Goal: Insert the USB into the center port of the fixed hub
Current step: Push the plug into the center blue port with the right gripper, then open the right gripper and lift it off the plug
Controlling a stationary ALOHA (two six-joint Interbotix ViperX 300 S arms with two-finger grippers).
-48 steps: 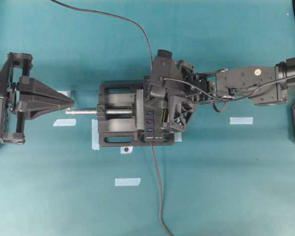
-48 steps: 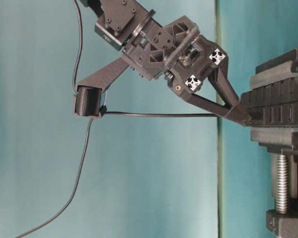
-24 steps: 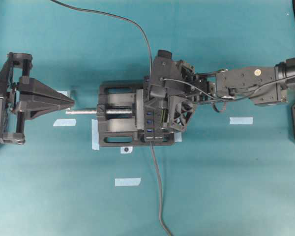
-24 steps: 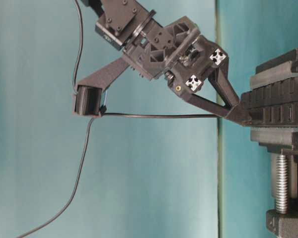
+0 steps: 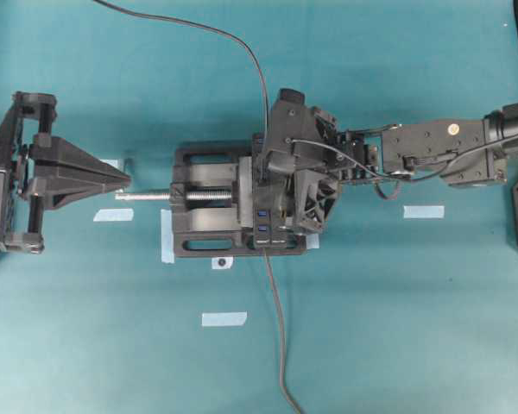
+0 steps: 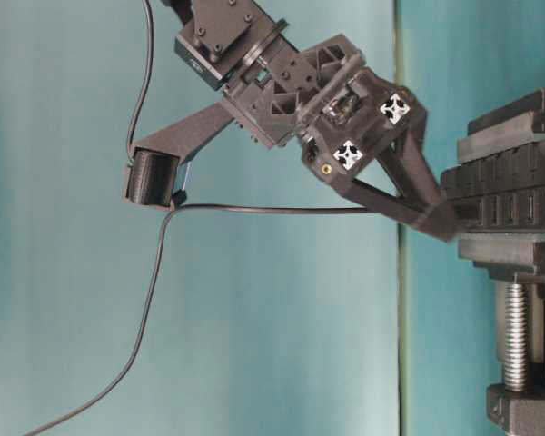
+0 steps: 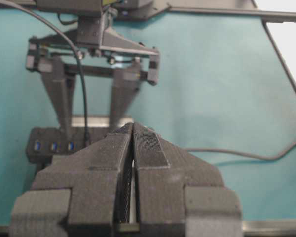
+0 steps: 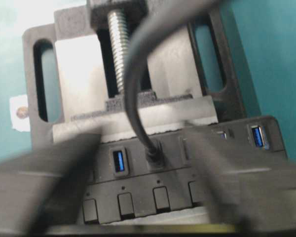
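The USB [image 8: 154,153] stands plugged into the fixed hub [image 8: 138,190]. It sits in the center port, which it hides, with blue slots either side [image 8: 118,161]. Its thin cable [image 6: 272,210] runs off to the left. My right gripper [image 8: 148,148] is open, with a blurred finger on each side of the plug and not touching it. From overhead it hovers over the hub [image 5: 263,231] at the vise. Far to the left my left gripper [image 5: 121,179] is shut and empty, its tips [image 7: 133,129] pointing at the hub.
A black vise [image 5: 209,211] with a silver screw [image 5: 155,196] clamps the hub. The hub's own cord [image 5: 281,336] runs toward the front edge. Bits of pale tape [image 5: 224,319] lie on the teal table.
My right gripper's fingers have spread apart and let go of the USB, which stays in the hub. The left arm has not moved.
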